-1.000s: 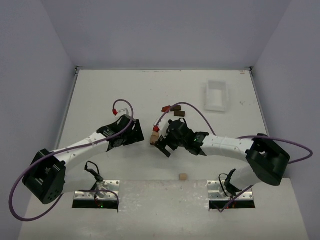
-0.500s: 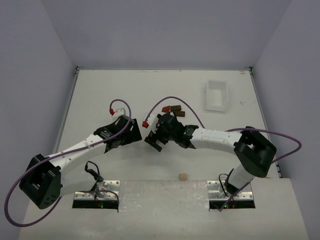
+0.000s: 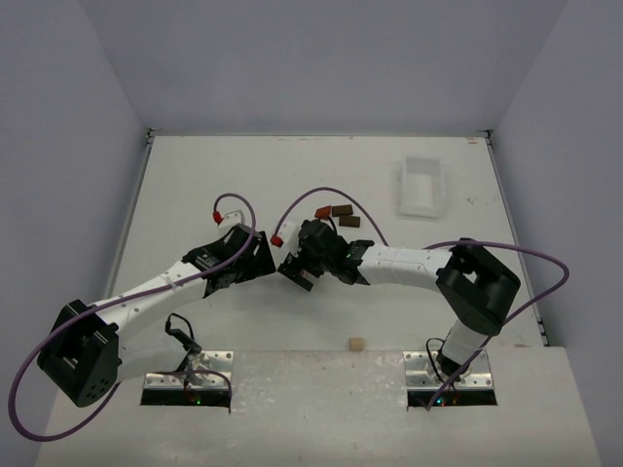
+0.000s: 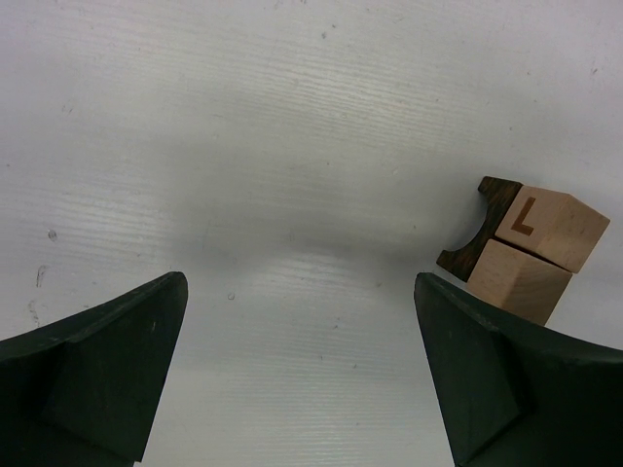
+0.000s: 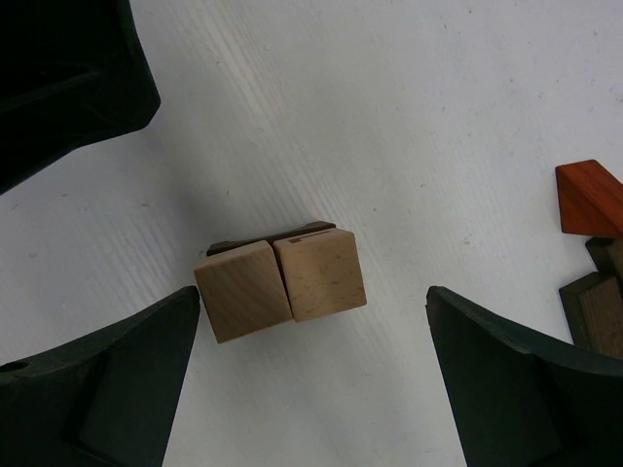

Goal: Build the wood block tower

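Note:
The wood block tower (image 5: 280, 284) is two light tan cubes side by side on a dark brown arch piece (image 5: 263, 240), standing on the white table. My right gripper (image 5: 311, 336) hangs open above it, one finger on each side and neither touching. In the top view the right gripper (image 3: 297, 269) hides the tower. In the left wrist view the tower (image 4: 531, 248) stands just beyond the right finger (image 4: 487, 379), one cube marked L. My left gripper (image 4: 300, 292) is open over bare table, and in the top view this left gripper (image 3: 259, 261) sits close to the right one.
A red wedge block (image 5: 589, 199) and dark brown blocks (image 5: 599, 302) lie to the right of the tower, the dark brown blocks (image 3: 344, 215) also showing from above. A loose tan block (image 3: 357, 342) lies near the front edge. A white tray (image 3: 421, 187) stands at the back right.
My right gripper has moved left and slightly away, over the tower, which it now covers in the top view. The left arm has shifted only a little.

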You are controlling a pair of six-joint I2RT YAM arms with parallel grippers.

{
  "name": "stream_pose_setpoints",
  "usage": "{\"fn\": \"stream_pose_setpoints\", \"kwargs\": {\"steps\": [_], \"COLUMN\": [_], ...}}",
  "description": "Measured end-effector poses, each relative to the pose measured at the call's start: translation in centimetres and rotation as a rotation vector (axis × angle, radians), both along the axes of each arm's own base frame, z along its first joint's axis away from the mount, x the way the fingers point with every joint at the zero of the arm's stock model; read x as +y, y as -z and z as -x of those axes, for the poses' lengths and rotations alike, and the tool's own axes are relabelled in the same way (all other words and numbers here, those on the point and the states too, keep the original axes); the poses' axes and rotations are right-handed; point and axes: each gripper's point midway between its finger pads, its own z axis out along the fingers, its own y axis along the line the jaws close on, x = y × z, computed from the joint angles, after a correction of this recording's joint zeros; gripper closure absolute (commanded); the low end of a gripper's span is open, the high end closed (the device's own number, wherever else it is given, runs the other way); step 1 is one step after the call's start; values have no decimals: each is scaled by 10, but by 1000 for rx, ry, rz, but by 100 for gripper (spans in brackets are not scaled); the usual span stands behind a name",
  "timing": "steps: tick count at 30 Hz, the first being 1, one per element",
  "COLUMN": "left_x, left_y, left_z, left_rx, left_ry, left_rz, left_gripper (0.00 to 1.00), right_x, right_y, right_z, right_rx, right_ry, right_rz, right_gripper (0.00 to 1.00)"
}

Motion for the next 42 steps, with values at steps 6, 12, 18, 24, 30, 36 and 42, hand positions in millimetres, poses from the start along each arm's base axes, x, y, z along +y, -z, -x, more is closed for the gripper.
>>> {"fn": "stream_pose_setpoints", "kwargs": {"steps": [6, 12, 18, 24, 30, 36, 42], "left_x": [0, 0, 1, 1, 1, 1, -13], "left_y": [0, 1, 2, 2, 0, -10, -39], "left_z": [0, 1, 1, 1, 1, 0, -18], "left_rx": [0, 2, 3, 3, -2, -33, -68], "left_ry": [2, 2, 3, 6, 7, 3, 26], "left_rz": [-1, -2, -4, -6, -4, 11, 36], "left_gripper": [0, 0, 0, 0, 0, 0, 0], "right_x": [-1, -1, 0, 5, 10, 15, -24], "right_y": [0, 0, 0, 1, -12, -71, -106], "right_z": [-4, -5, -4, 2, 5, 1, -22], "right_rx": [-13, -15, -9, 12, 13, -82, -116], "right_ry": [14, 16, 9, -19, -43, -36, 113], "right_rz": [12, 13, 9, -8, -48, -186, -300], "right_gripper": [1, 1, 1, 1, 1, 1, 1]}}
